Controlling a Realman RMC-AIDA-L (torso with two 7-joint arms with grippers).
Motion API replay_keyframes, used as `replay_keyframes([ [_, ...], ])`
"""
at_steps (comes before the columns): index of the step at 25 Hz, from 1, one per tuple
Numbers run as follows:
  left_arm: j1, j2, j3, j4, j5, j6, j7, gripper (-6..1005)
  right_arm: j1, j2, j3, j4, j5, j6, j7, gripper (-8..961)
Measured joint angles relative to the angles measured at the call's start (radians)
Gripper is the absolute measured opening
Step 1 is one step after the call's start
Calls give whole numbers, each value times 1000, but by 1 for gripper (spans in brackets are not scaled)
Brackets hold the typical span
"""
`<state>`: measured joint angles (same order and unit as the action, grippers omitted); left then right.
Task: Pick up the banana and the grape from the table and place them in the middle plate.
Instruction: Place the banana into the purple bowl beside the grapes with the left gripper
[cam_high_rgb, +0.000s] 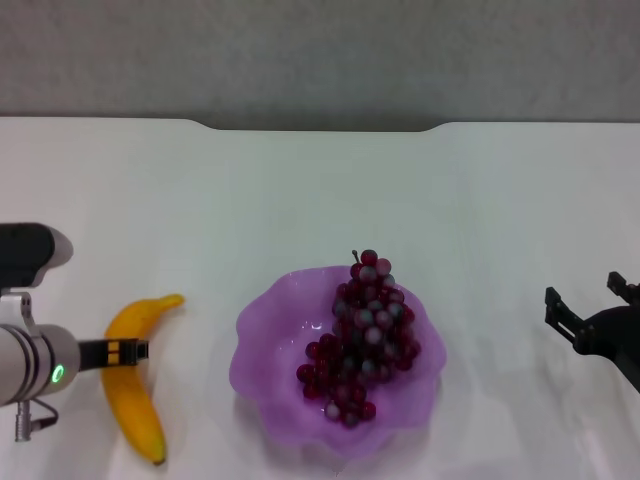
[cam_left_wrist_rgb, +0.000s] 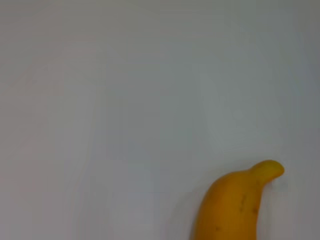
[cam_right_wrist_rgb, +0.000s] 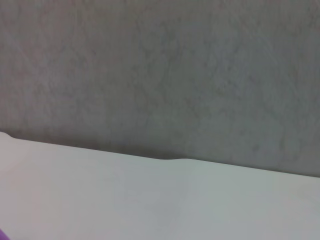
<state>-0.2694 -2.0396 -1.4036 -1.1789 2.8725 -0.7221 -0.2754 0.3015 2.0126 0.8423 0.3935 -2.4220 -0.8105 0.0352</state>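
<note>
Black left gripper (cam_high_rgb: 128, 351) sits right over the middle of the banana (cam_high_rgb: 136, 385), reaching in from the robot's left. You can't tell from the head view whether its jaws are apart or already clamped on the fruit; they look to be at its midsection, which I'd judge is the balanced spot for a lift. Left wrist view only shows the banana's tip (cam_left_wrist_rgb: 239, 202) on bare white table (cam_left_wrist_rgb: 125, 100), no fingers.

Banana lies flat, just beside the middle plate (cam_high_rgb: 262, 355) on its left, not touching it. Grape (cam_high_rgb: 362, 335) is already in the plate, filling the centre-right; the free room in the dish is on its left side, so that's the likely drop zone.

Right gripper (cam_high_rgb: 592, 302) hangs well to the plate's right with jaws apart, holding nothing.

Banana's near end is close to the table's front edge; open tabletop lies behind it.
</note>
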Motion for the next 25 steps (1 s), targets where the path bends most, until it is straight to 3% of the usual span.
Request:
replay_keyframes([
  [6,43,2,-20,-125,-2,-32,41,539,-2,0,2,-5,3,1,0,894],
  [12,54,0,-72,-266,-31,-207,104,538,-2,0,3,-8,5,1,0,894],
  [25,134,-2,-96,-365,-612,-192,528,539,1,0,5,-10,5,0,0,894],
])
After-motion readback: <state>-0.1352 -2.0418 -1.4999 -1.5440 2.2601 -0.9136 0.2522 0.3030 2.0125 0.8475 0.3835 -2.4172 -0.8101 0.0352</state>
